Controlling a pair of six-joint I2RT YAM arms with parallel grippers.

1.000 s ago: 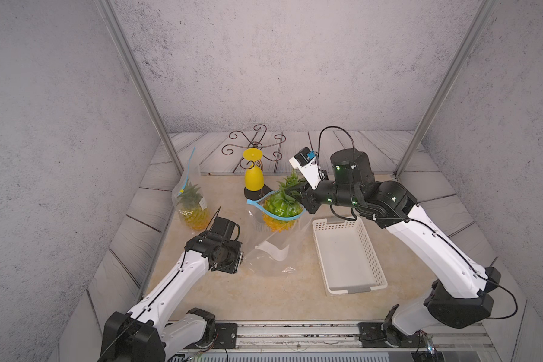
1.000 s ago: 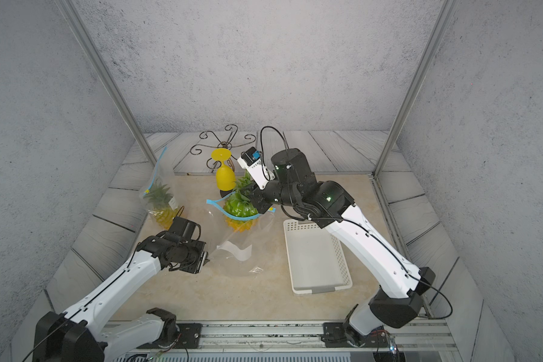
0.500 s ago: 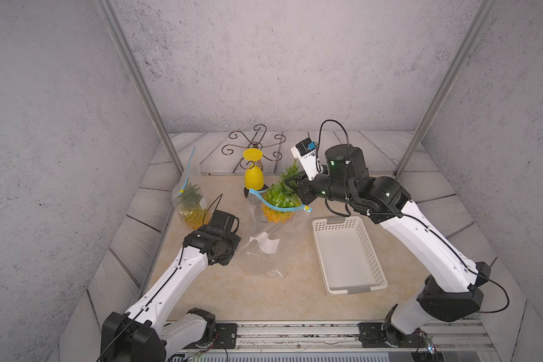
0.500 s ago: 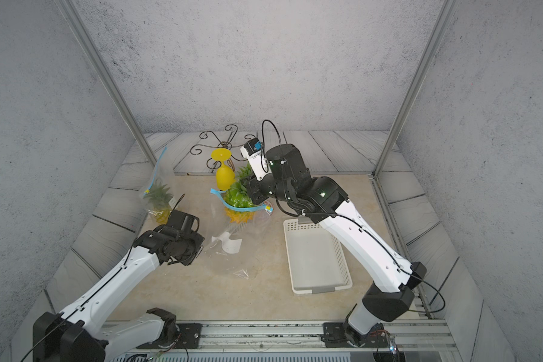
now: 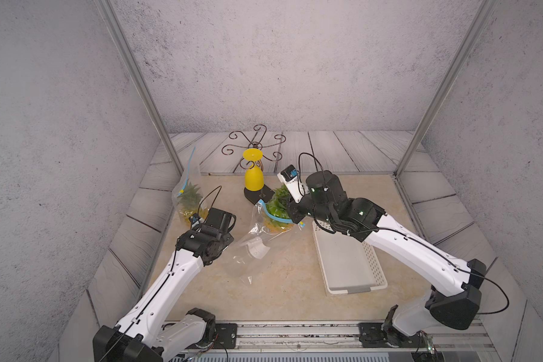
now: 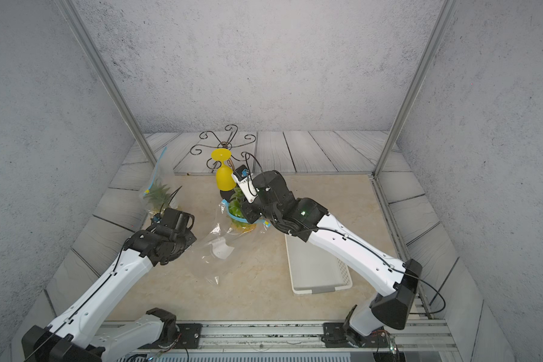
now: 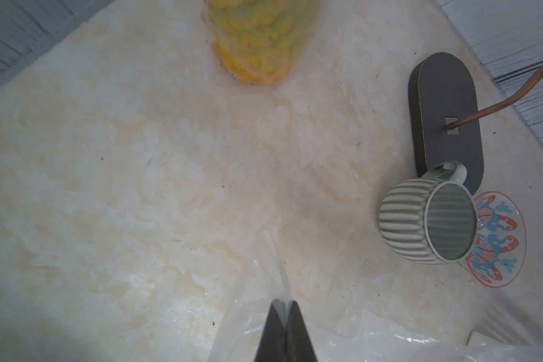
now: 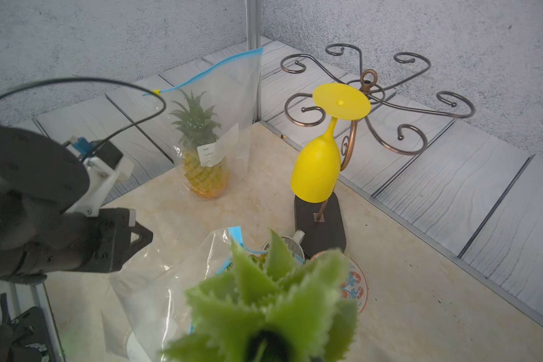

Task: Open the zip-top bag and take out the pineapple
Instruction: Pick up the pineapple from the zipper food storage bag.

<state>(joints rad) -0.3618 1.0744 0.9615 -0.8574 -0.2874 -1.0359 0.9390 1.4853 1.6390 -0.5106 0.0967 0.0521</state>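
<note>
Clamping the pineapple (image 8: pixel 264 291) by its crown, our right gripper (image 8: pixel 265 344) is holding it partly inside the open zip-top bag (image 5: pixel 251 247); our left gripper (image 7: pixel 284 310) is pinching its film.

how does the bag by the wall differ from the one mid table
The wall bag stands upright; the middle bag is held up off the table. The wall bag's blue zip looks closed; the middle bag's mouth gapes around its pineapple crown. Nothing holds the wall bag; the left gripper pinches the middle bag, and the right gripper grips that crown. Both are clear and hold a pineapple.
</note>
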